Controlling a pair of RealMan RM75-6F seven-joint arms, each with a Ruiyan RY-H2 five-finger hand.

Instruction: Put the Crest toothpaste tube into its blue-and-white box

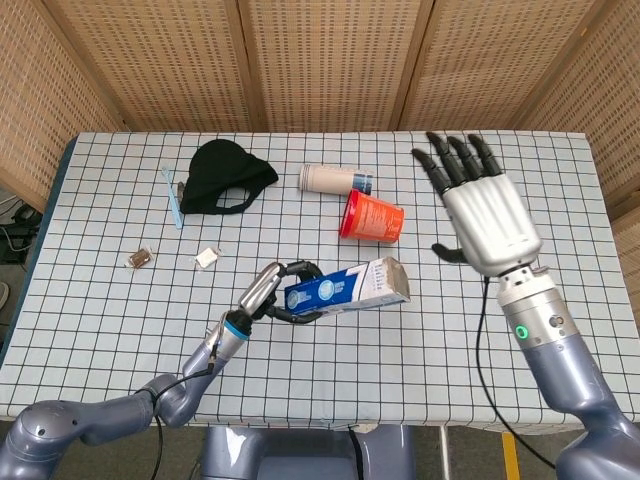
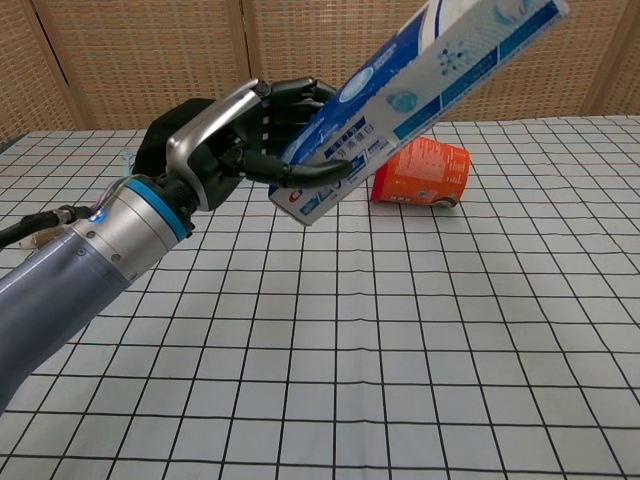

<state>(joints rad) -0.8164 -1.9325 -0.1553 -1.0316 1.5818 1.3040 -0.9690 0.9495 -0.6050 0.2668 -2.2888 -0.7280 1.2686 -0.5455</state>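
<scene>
Fingers of the left hand curl round the lower end of the blue-and-white Crest box, gripping it above the checked tablecloth. From the chest view the box tilts steeply, its far end rising toward the upper right and out of frame. From the head view the same box lies almost level across the middle of the table, its right end open with a flap standing up. Whether the toothpaste tube is inside cannot be told from either view; no part of it shows outside the box.

Well apart from the box, the right hand is raised with its palm turned away from the head camera, fingers spread wide and holding nothing.

Behind the box an orange cup lies on its side, and just beyond it a white cylinder also lies flat. Farther left sit a black cloth, a light blue toothbrush and two small wrapped items near the left edge.
</scene>
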